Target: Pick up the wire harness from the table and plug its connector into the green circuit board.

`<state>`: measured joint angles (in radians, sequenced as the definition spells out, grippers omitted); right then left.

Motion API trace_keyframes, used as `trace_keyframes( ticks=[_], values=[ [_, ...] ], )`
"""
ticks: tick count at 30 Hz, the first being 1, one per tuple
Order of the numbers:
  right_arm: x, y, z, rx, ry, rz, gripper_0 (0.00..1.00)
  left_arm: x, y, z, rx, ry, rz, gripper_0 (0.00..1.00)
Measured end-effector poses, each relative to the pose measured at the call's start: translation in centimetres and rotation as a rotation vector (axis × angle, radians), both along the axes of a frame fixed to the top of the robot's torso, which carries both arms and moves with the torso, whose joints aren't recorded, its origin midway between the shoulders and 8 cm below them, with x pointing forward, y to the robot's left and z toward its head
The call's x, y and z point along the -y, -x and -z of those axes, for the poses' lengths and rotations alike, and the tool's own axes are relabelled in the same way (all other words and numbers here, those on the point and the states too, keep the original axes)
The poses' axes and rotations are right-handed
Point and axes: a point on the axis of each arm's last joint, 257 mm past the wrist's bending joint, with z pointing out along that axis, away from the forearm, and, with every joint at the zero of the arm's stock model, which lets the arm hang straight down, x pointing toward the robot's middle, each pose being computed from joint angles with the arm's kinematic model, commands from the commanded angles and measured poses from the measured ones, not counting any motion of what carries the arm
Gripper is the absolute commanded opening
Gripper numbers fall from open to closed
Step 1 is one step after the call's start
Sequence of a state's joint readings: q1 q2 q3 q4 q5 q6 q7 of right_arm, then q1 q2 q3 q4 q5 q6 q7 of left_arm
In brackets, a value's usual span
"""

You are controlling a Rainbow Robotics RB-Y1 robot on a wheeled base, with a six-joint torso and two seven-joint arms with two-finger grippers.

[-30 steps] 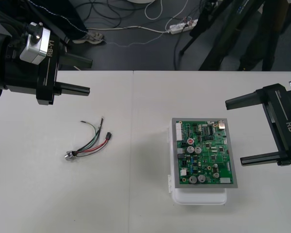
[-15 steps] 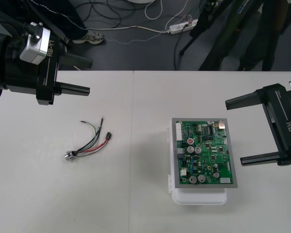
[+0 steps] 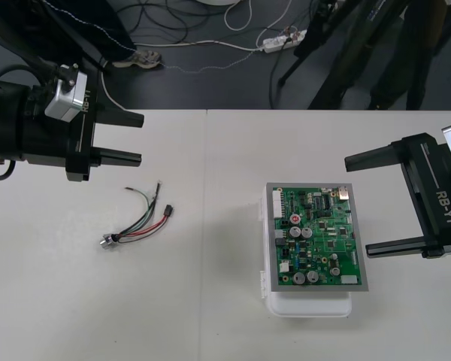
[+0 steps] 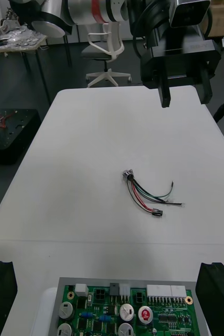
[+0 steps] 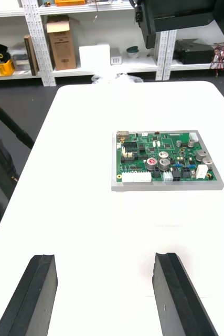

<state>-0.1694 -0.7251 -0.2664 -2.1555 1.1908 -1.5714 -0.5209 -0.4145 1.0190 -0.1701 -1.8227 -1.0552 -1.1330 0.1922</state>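
Clearly the left gripper (image 3: 140, 138), its jaws apart, is the nearer one: the wire harness (image 3: 139, 219) lies loose on the desk (image 3: 210, 316) just off its tips toward the robot, slanting from metal socket (image 3: 105, 241) to black plug (image 3: 168, 211) (plug end nearer the green circuit board (image 3: 316, 239)). The right gripper (image 3: 358, 205), likewise apart, hangs on the far side of that board, well away from the harness. Nothing seems to block the left's path.

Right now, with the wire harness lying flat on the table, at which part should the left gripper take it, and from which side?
Probably the wires just behind the black plug, from straight above. The harness lies flat, plug end toward the green circuit board, round socket away from it. The open left gripper hovers just past it, the right gripper beside the board.
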Motion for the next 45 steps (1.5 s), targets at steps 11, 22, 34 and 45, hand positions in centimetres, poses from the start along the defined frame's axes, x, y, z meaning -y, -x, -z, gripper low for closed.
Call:
trace_keyframes(
  ticks=[11, 22, 34, 45],
  values=[
    [0.3, 0.0, -0.4, -0.001, -0.02, 0.01, 1.0, -3.9, -0.9, 1.6, 0.016, -0.139, -0.061, 0.54],
    [3.6, 1.2, -3.6, -0.12, -0.238, 0.036, 1.0, -9.6, 0.2, 3.9, -0.024, -0.355, -0.113, 0.53],
    [5.4, 0.6, -6.3, -0.098, -0.384, 0.065, 1.0, -10.9, 4.2, 8.5, -0.449, -0.468, -0.398, 0.54],
    [5.5, 1.5, -8.1, -0.087, -0.442, 0.025, 1.0, -11.5, 4.5, 13.0, -0.458, -0.477, -0.474, 0.53]
  ],
)
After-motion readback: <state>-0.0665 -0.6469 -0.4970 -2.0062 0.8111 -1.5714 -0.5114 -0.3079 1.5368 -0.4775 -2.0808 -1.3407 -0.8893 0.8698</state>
